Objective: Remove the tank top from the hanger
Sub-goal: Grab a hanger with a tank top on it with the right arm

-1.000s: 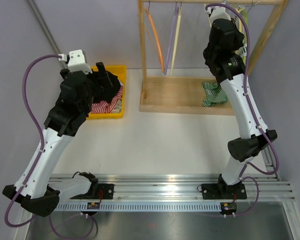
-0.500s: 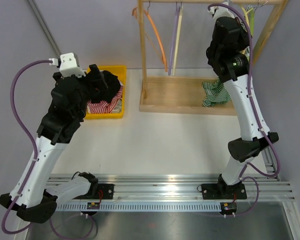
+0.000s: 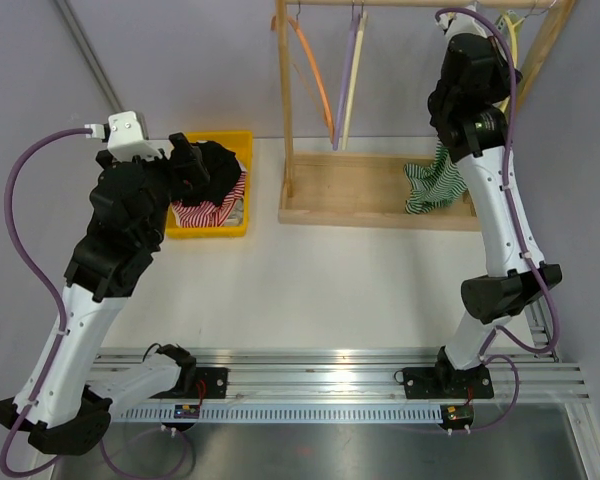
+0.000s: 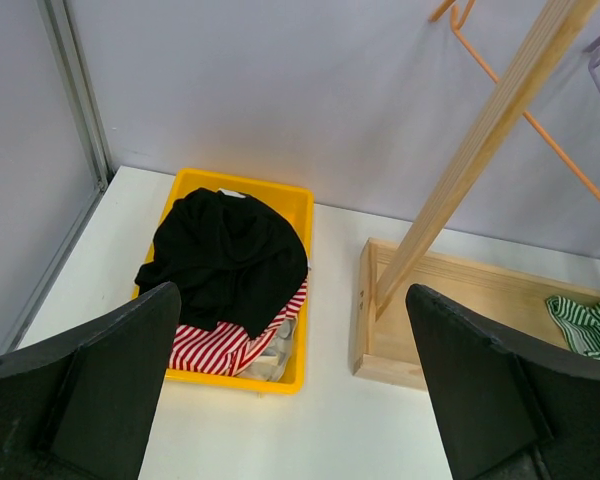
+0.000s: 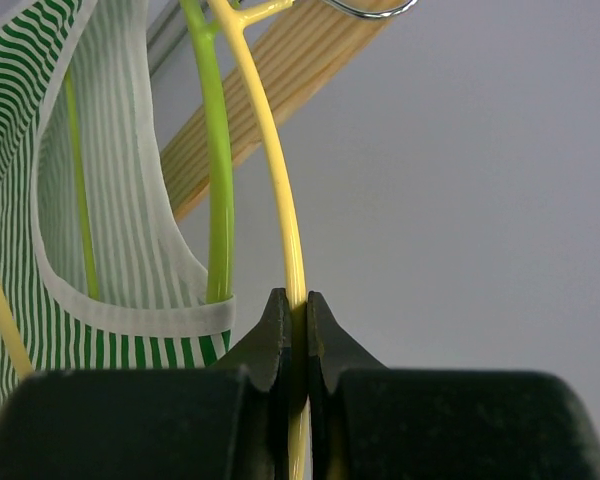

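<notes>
The green-and-white striped tank top (image 5: 120,350) hangs at the left of the right wrist view, and a green hanger (image 5: 215,200) runs down into its white-trimmed opening. My right gripper (image 5: 300,300) is shut on a thin yellow hanger (image 5: 270,170) just beside it. From above, the tank top (image 3: 432,185) drapes down onto the wooden rack's base (image 3: 350,190), under the right arm. The yellow hanger (image 3: 518,22) shows at the rail; the right jaws are hidden there. My left gripper (image 4: 290,290) stands open and empty, high above the yellow bin (image 4: 300,210).
The bin (image 3: 242,140) holds a black garment (image 4: 230,255) over red-striped cloth (image 4: 215,345). An orange hanger (image 3: 315,75) and a purple hanger (image 3: 348,70) hang from the rack. A slanted wooden post (image 4: 480,160) rises from the base. Grey walls enclose the table.
The right arm has moved right along the rail with the yellow hanger. The left arm has drawn back to the left, still open.
</notes>
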`<action>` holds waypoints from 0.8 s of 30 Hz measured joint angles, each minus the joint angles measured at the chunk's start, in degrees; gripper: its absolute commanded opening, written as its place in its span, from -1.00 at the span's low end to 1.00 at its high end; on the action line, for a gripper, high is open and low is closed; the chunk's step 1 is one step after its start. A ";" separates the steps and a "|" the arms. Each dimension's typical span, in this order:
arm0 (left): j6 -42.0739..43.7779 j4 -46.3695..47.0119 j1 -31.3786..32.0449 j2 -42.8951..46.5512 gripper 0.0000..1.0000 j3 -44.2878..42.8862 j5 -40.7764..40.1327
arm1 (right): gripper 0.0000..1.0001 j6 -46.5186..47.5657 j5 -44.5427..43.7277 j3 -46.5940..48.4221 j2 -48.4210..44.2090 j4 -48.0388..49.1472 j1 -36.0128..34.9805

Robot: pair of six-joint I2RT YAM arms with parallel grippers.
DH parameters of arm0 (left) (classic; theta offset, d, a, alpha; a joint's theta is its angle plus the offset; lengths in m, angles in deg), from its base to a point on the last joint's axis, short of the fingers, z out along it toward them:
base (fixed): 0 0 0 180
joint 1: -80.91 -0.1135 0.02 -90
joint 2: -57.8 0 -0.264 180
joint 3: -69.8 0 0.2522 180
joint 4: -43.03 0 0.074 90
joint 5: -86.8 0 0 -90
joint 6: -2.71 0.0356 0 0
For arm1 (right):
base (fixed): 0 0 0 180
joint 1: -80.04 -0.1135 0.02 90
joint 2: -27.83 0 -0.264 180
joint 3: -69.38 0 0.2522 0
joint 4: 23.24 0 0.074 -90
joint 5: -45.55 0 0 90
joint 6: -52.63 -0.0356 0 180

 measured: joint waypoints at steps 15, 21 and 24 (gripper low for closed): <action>-0.07 0.11 0.00 0.17 0.98 1.42 0.46 | -1.00 -4.81 4.24 2.32 3.91 -1.68 5.77; -0.11 0.09 0.00 0.17 0.98 1.42 0.46 | -1.00 -3.39 1.70 0.85 5.16 2.49 3.02; -0.13 0.09 0.00 0.17 0.98 1.44 0.48 | -1.00 -1.64 -0.11 2.32 6.12 2.67 1.38</action>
